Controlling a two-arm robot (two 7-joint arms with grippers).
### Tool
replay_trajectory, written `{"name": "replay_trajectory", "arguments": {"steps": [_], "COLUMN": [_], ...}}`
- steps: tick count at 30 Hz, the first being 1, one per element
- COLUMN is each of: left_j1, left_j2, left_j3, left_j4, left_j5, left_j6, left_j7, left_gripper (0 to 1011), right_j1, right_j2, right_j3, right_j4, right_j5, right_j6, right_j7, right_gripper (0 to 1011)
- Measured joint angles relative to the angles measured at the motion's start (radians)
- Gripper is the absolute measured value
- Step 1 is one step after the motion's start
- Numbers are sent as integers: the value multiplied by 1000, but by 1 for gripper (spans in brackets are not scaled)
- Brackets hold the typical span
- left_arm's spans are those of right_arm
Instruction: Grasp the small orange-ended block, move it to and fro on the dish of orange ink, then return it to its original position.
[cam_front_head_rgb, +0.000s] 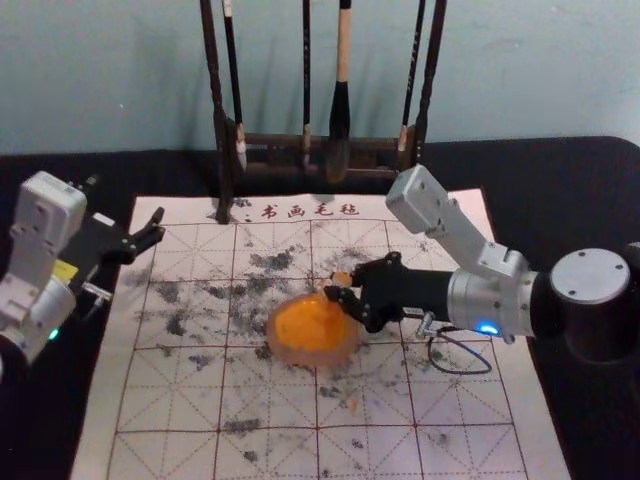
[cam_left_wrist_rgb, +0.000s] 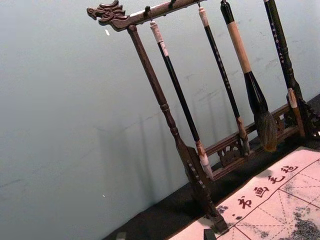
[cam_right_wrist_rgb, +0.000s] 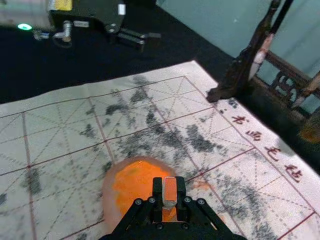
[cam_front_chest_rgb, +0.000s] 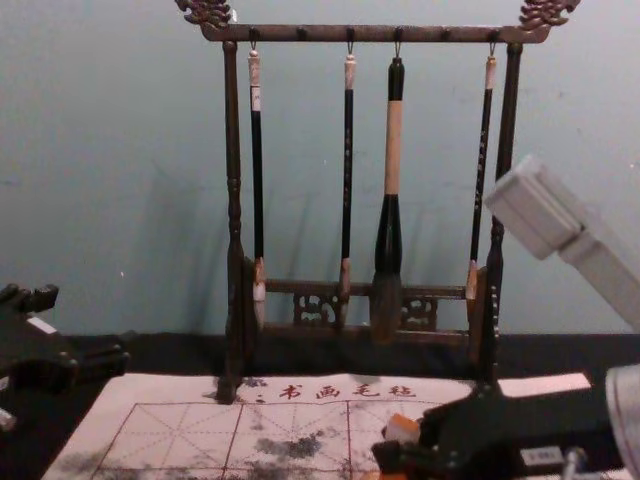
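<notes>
"Fingers (cam_front_head_rgb: 368, 272) first: what does the head view give?"

"Right gripper (cam_front_head_rgb: 340, 284) reaches in from three o'clock, pinching the small block (cam_front_head_rgb: 341, 279) near one o'clock on the dish (cam_front_head_rgb: 316, 358). Left gripper (cam_front_head_rgb: 124, 206) is parked at ten o'clock, its pair spread."

"Left wrist view?"

"Brush rack (cam_left_wrist_rgb: 151, 80), brushes hanging. Nothing to handle there."

"Right wrist view, then. How's the hold?"

"Square enough. One finger against each side of the block, with an orange face and a pale edge between them, over the orange ink (cam_right_wrist_rgb: 135, 182). I can't tell whether its underside touches."

"How will it handle?"

"Light and stiff, I'd judge; a modest squeeze should do. Take it by the flat, dry sides. Wet ink on them could make it slip or twist."

"And the chest view?"

"Block near five o'clock, orange face up, slightly tilted. I'd call this the rubbing stage. Keep the strokes level and gentle, since pressing hard could drag the dish. The return comes after."
</notes>
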Motion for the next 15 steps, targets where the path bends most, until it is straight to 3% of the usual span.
{"name": "replay_trajectory", "arguments": {"steps": [15], "left_j1": [0], "left_j2": [0], "left_j3": [0], "left_j4": [0], "left_j5": [0], "left_j6": [0], "left_j7": [0], "left_gripper": [1001], "right_j1": [-34], "right_j2": [32], "right_j3": [-16], "right_j4": [-46], "right_j5": [22], "right_j6": [5], "right_j7": [11], "right_gripper": [121]}}
